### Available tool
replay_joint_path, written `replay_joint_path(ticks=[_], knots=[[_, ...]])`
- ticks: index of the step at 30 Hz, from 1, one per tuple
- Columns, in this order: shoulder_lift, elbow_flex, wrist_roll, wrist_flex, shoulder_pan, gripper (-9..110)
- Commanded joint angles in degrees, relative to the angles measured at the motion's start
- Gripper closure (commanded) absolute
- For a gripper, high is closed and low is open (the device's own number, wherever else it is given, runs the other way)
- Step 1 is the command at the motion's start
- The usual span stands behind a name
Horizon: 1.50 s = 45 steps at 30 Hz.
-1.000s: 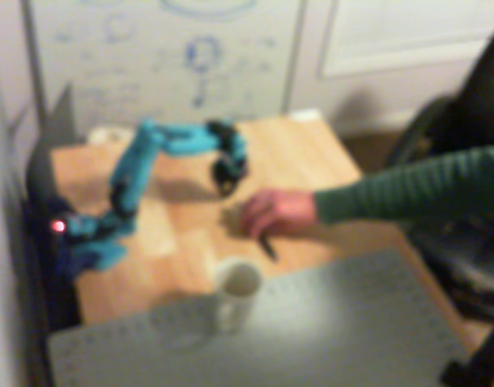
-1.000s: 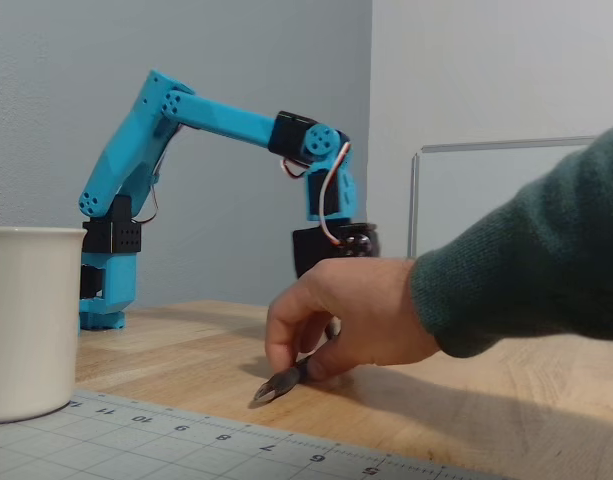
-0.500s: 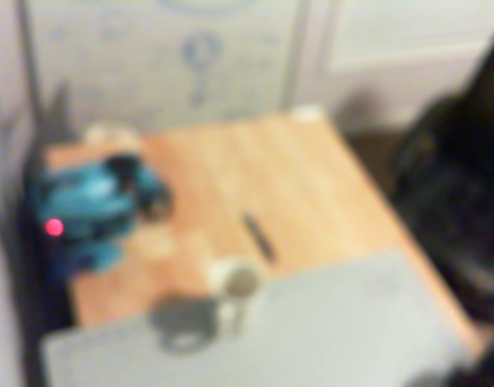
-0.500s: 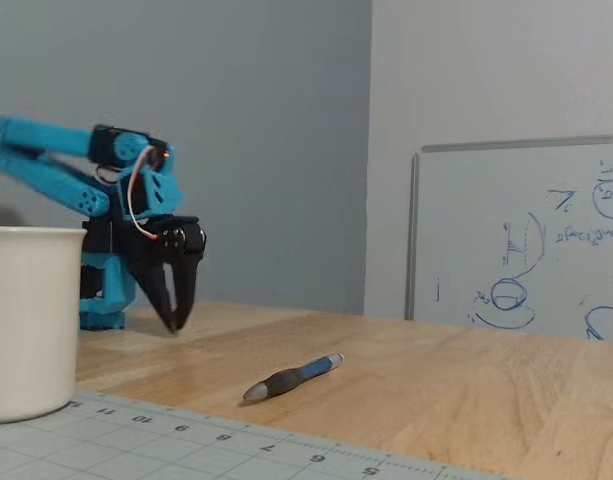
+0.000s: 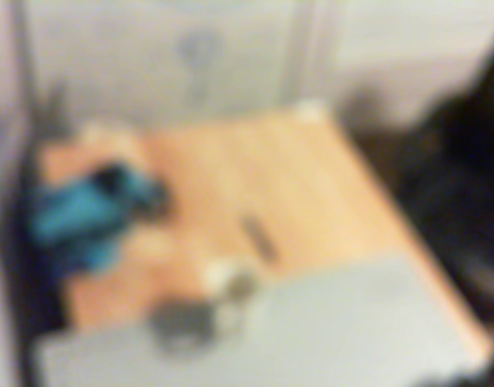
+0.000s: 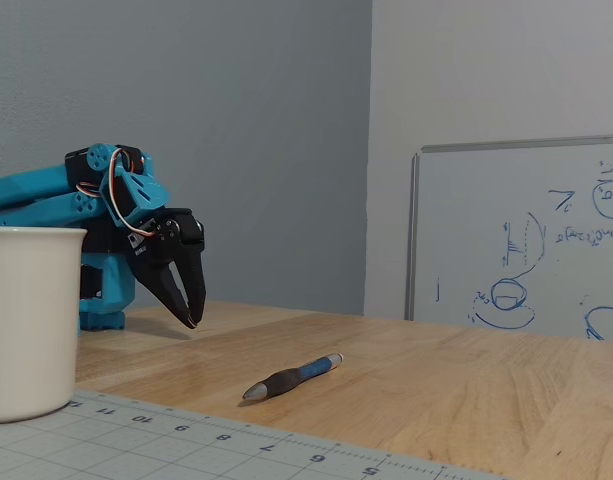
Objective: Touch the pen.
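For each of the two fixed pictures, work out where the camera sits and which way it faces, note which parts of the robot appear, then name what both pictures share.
Blurred fixed view: high up, looking down at the wooden table; the blue arm shows at left.
Sharp fixed view: at tabletop height, looking across the table toward a wall and whiteboard; arm and gripper show, tips close together.
Shared: pen, white mug, grey mat.
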Motion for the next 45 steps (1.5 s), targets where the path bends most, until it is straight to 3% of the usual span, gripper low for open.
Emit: replay_joint_path(ticks=[1,27,45], knots=[[0.6,-0.8,0.4,0.1,0.7,101],[0.7,-1.6,-0.4,-0.2,1.0,101],[-63.4,-53.1,0.3,-11.6,0.3,101]])
